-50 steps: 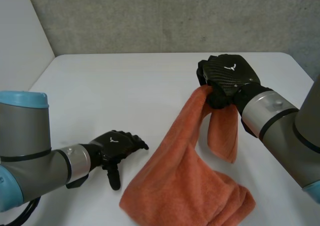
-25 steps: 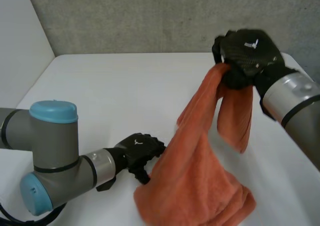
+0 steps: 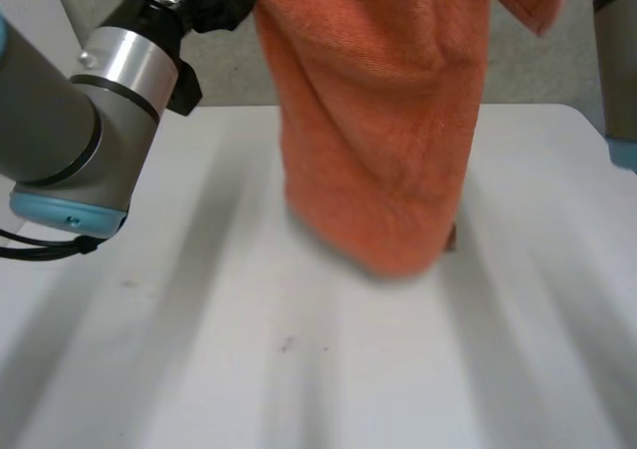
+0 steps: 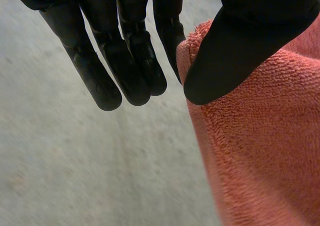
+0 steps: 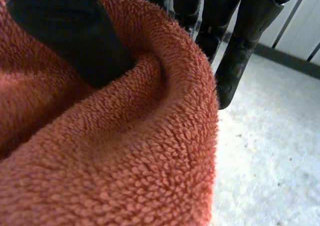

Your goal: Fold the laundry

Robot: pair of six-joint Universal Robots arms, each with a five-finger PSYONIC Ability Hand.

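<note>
Shake-out step, I reckon: towel (image 3: 378,140) hangs over the tabletop (image 3: 299,369), left hand (image 4: 240,45) pinching a top edge thumb-to-finger, right hand (image 5: 65,35) clamped on a bunched top fold; next should be laying it flat, corners squared.

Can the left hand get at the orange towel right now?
Yes, seemingly: the left hand pinches the orange towel at its edge between thumb and finger, with nothing in the way.

Looks to me like a robotics lab or test cell. Plain white table (image 3: 299,369), rough grey concrete-like wall (image 3: 537,71) along its far edge, grey industrial arm (image 3: 60,140) with light-blue cap at my left.
</note>
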